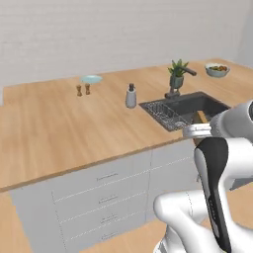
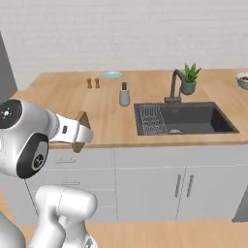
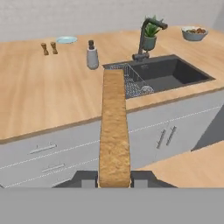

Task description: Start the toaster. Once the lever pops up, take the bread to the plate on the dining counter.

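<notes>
The bread (image 3: 114,131) is held edge-on between the two fingertips of the gripper (image 3: 114,179), which is clamped on the slice's near end; in the hand view the tan slice runs up from the fingertips toward the sink. In the right base view the bread (image 2: 80,130) is seen at the arm's wrist, raised in front of the table's near edge, above the grey drawers (image 2: 68,169). In the left base view only a small brown corner of the bread (image 1: 201,117) shows beside the wrist.

The plate (image 1: 91,79) lies flat on the far side of the dining counter (image 1: 49,128), well apart from the bread, with two small brown shakers (image 1: 83,90) just in front of it. The same plate (image 3: 66,40) is seen left of centre in the hand view and (image 2: 112,75) in the right base view. A grey soap dispenser (image 2: 124,95) stands left of the dark sink (image 2: 189,118). A dark faucet (image 2: 174,87) and a potted plant (image 2: 189,78) stand behind the sink, and a bowl (image 1: 217,69) sits at the far right of the table.
</notes>
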Available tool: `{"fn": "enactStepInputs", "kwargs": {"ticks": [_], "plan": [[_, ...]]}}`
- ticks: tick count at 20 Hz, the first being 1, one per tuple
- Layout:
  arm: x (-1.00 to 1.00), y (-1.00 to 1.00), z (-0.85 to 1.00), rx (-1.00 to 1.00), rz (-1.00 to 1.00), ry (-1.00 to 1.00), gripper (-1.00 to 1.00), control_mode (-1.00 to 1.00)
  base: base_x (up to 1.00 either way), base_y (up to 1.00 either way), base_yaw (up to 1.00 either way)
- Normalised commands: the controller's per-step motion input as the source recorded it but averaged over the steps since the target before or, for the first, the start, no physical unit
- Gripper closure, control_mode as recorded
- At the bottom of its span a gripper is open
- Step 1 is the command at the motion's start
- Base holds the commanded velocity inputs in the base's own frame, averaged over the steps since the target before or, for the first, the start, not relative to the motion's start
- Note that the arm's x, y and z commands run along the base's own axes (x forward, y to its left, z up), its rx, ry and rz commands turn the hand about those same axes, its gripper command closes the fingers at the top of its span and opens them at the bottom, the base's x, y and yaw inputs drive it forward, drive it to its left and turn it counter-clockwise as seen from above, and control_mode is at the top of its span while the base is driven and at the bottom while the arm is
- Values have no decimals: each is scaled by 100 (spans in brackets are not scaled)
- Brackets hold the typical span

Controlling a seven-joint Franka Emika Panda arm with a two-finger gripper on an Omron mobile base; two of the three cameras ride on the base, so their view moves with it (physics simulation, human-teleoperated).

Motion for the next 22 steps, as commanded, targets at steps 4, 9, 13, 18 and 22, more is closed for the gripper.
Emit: {"fn": "enactStepInputs", "kwargs": {"ticks": [4,9,13,18,22], "plan": [[0,0,0,0,0,0,100,100,-19,100,63],[0,0,0,0,0,0,100,100,0,100,35],[0,0,0,0,0,0,100,100,30,100,19],[0,0,0,0,0,0,100,100,72,100,0],[0,0,0,0,0,0,100,100,98,100,-3]]}}
